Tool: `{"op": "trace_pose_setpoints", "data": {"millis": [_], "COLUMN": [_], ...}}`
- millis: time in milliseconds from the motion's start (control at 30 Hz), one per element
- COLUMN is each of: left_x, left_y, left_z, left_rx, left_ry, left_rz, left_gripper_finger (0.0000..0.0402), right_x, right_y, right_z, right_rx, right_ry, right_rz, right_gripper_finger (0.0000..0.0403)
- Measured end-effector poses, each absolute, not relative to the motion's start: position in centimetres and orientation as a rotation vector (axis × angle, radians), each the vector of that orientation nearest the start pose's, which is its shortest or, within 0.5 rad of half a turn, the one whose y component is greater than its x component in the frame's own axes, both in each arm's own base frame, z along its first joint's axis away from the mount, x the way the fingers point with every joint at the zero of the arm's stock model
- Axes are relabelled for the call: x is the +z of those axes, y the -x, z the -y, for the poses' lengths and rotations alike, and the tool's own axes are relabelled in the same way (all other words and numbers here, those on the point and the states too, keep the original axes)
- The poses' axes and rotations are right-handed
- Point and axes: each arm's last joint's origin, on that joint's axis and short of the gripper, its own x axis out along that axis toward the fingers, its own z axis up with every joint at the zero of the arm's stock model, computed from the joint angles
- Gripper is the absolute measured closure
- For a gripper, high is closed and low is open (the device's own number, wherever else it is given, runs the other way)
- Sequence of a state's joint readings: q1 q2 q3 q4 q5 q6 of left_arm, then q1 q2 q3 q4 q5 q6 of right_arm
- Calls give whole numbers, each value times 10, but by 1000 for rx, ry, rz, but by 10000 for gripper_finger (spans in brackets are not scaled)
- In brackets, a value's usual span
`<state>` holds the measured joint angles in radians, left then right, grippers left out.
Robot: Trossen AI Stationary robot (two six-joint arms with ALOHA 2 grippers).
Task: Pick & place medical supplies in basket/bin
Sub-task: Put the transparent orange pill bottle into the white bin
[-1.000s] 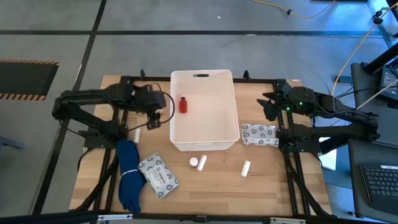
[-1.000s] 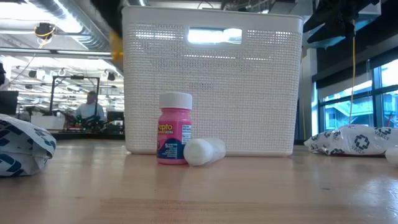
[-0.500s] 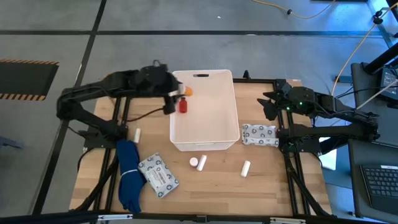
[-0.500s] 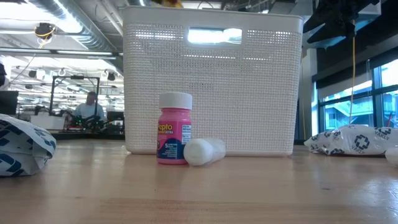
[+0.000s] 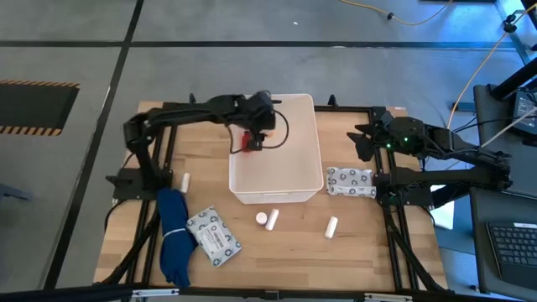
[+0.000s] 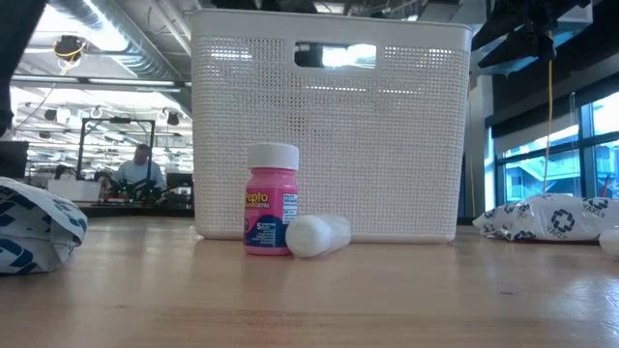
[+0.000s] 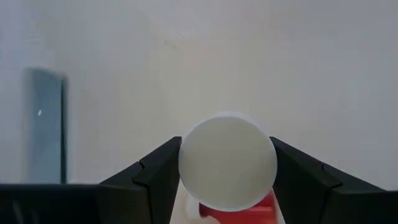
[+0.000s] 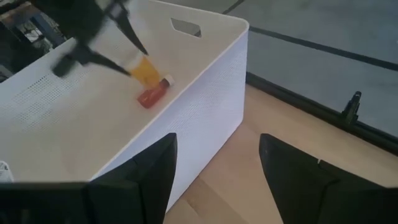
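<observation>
My left gripper (image 5: 255, 137) reaches down inside the white tub (image 5: 277, 198) and is shut on a small orange vial (image 8: 147, 68) with a white round end (image 7: 227, 163). The vial hangs just over the red bottle (image 5: 247, 143), which lies on the tub floor near the left wall and also shows in the right wrist view (image 8: 153, 95). My right gripper (image 5: 362, 145) waits open and empty beside the tub's right wall, above the table. My left gripper pinches the orange vial by its two sides (image 7: 186, 163) between the two fingers. The fingers slant down into the tub from the table's left side, and the vial's white end faces back along them. The vial is held above the tub floor, close over the red bottle.
In front of the tub stand a pink bottle (image 6: 271, 198) and a lying white cylinder (image 6: 317, 235). Another white cylinder (image 5: 332, 226), a small one (image 5: 185, 180), two printed packets (image 5: 214, 236) (image 5: 350, 181) and a blue cloth (image 5: 174, 236) lie on the table.
My left gripper has gone from the table left of the tub up and toward the right edge, over the tub's left wall, then down into the tub above the red bottle. It has carried the orange vial with it.
</observation>
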<state>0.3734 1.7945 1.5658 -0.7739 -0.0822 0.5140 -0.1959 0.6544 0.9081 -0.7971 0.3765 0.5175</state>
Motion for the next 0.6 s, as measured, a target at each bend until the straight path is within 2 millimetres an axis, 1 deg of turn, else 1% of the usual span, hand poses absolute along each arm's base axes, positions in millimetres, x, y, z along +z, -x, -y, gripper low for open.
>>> {"op": "trace_pose_setpoints", "data": {"millis": [133, 300, 500, 600], "left_x": [255, 230, 210, 205], "left_y": [-366, -373, -375, -373], "left_z": [-147, -156, -166, -172], "left_rx": [71, 32, 43, 68], "left_ry": [-375, -356, -293, -258], "left_rz": [-1154, -1208, -1256, -1268], "left_gripper_finger": [191, 191, 191, 191], "right_x": [335, 335, 333, 332], "right_y": [-109, -110, -113, -116], "right_z": [33, 33, 33, 34], "right_rx": [-687, -693, -696, -698], "right_ry": [-447, -467, -468, -467], "right_rz": [-389, -384, -398, -407], "right_gripper_finger": [174, 174, 174, 174]}}
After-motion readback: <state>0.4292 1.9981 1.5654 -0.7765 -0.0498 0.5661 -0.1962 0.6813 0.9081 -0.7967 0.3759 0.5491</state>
